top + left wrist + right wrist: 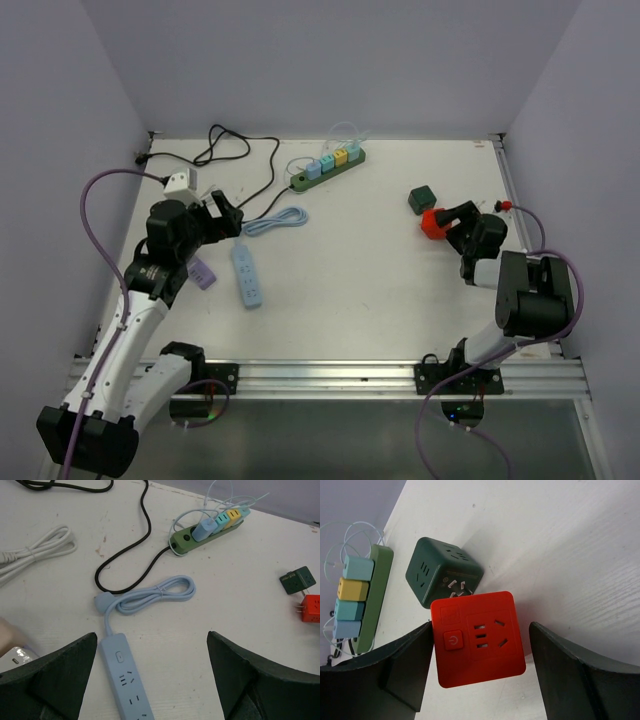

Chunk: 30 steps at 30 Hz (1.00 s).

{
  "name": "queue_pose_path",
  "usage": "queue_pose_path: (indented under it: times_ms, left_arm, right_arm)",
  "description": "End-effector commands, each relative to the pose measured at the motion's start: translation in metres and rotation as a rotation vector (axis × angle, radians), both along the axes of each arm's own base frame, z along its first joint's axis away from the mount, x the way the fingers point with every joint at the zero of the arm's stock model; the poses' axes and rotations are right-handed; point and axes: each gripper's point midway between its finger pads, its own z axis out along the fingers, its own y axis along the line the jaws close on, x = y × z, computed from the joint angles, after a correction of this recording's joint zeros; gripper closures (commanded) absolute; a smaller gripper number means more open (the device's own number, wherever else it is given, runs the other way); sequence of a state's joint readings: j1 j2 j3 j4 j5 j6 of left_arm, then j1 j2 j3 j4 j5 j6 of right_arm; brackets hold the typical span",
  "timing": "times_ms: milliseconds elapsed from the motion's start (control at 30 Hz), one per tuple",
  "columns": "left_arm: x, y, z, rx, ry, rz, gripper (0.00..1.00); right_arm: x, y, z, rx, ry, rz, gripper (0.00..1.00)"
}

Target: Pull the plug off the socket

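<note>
White table [350, 265]; socket [299, 182] lies well beyond left pincer [151, 641] and right pincer [481, 627], both released.

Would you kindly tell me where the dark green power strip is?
In the top view, the power strip lies at the far middle of the table, beyond the coiled light blue cord, left of the green cube.

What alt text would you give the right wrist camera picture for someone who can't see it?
A red cube adapter sits on the white table between the right gripper's open fingers. A dark green cube lies just behind it; at far left, a green power strip holds four coloured plugs.
</note>
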<state>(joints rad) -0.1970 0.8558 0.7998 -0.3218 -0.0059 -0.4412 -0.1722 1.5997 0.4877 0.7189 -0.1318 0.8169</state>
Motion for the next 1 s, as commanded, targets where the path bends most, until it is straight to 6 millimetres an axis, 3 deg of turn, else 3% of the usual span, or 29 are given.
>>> queue_pose_path:
  times_ms: [0,200,467,800,967]
  left_arm:
    - [-0.005,0.012,0.022,0.069,-0.056,0.024,0.05]
    - [-0.007,0.016,0.007,0.082,-0.047,0.036,0.05]
    - [-0.007,0.020,0.004,0.089,-0.040,0.050,0.05]
    - [-0.012,0.023,0.010,0.083,-0.069,0.065,0.05]
    - [-0.014,0.034,0.017,0.087,-0.091,0.126,0.04]
  right_arm:
    - [-0.007,-0.003,-0.012,0.004,0.036,-0.009,0.21]
    - [-0.013,-0.010,-0.014,-0.006,0.075,-0.039,0.12]
    - [-0.025,-0.017,-0.006,-0.024,0.116,-0.068,0.12]
    - [-0.029,-0.018,0.031,-0.080,0.065,-0.050,0.12]
    - [-0.032,-0.007,0.074,-0.104,-0.031,0.020,0.14]
